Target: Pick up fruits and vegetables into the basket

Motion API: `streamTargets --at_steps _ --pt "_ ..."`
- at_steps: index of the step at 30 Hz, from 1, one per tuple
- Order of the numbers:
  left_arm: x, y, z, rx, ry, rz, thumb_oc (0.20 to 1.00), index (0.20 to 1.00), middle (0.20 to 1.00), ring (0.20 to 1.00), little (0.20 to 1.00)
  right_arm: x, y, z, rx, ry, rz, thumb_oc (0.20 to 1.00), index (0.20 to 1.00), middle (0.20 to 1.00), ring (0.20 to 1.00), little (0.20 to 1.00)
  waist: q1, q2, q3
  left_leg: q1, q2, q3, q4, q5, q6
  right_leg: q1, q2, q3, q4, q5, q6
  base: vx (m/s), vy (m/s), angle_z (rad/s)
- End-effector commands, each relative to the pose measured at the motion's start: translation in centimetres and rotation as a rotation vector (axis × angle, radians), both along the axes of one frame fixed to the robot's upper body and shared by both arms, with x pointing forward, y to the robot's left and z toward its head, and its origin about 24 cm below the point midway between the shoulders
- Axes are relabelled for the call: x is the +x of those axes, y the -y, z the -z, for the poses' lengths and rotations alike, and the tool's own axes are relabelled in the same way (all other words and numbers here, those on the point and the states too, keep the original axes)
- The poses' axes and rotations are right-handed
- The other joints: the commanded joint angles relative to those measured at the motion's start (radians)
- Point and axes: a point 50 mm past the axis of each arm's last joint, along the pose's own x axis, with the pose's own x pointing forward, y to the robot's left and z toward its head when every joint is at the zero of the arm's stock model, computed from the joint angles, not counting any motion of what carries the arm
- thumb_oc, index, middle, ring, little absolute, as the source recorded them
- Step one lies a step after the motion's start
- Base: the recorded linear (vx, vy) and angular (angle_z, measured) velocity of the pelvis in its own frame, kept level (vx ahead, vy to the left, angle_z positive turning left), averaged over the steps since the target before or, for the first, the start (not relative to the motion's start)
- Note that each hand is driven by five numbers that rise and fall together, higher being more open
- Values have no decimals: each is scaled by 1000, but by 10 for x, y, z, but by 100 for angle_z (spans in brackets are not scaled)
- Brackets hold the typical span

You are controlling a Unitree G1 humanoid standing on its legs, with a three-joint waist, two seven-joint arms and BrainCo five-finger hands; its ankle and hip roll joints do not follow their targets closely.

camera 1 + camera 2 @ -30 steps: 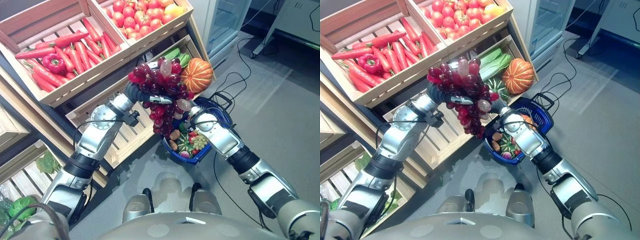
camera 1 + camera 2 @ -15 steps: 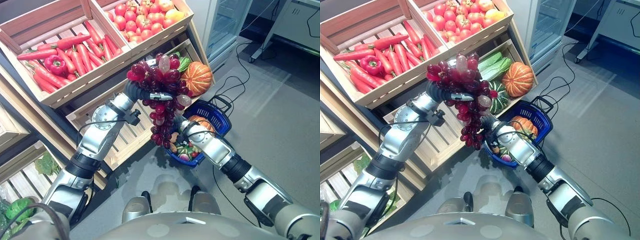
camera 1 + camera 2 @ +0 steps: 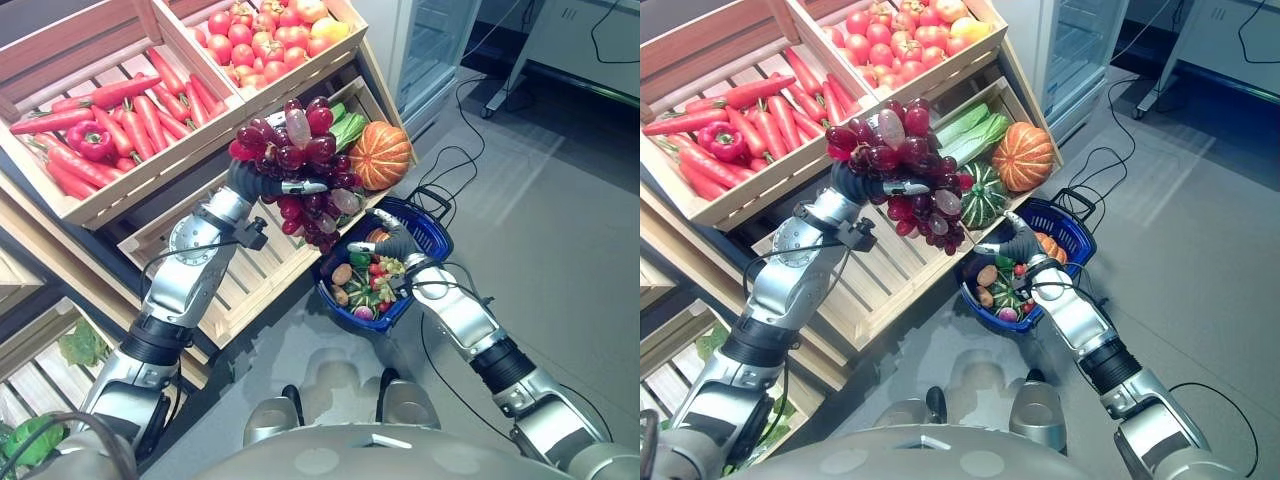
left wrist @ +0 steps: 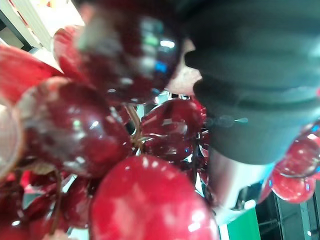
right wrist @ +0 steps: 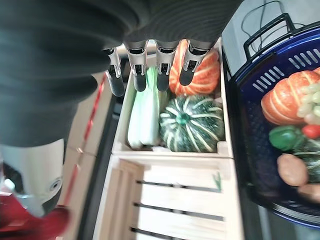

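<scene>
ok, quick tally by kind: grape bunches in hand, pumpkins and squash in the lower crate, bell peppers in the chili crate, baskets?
Red grape bunch, held in the left hand: 1
Orange pumpkin, lower crate: 1
Green striped squash, lower crate: 1
Red bell pepper, chili crate: 1
Blue basket: 1
Total: 5

shelf: slanted wooden crates | crate above left robot hand: red chilies, red pepper | next crate, above the hand: tomatoes | crate just beyond right robot hand: orange pumpkin, green striped squash, pale greens | floor: grey, basket near it, contact unclear
</scene>
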Motion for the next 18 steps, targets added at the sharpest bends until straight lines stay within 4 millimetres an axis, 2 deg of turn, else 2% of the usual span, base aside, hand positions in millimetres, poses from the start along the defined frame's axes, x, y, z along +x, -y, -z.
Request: streamTargets --at_steps 1,8,18 --pt "-13 -6 -41 -89 229 -23 200 200 200 200 200 -1 -24 -44 208 171 -126 1000 1000 1000 1000 1000 7 -17 -9 19 15 33 64 -111 19 111 -104 3 -71 -30 105 23 18 -7" --pt "-14 -5 -42 -144 236 -64 200 200 200 200 200 -19 -46 -66 440 164 -339 1000 1000 1000 1000 1000 -1 -15 -6 18 12 35 68 -109 17 111 -107 1 -68 -33 108 5 5 -1" --pt "-16 12 -47 -194 210 42 200 200 200 200 200 -26 -72 -69 412 149 -449 1000 1000 1000 1000 1000 12 -22 1 10 12 30 82 -111 17 119 -110 -6 -72 -33 106 2 -2 1"
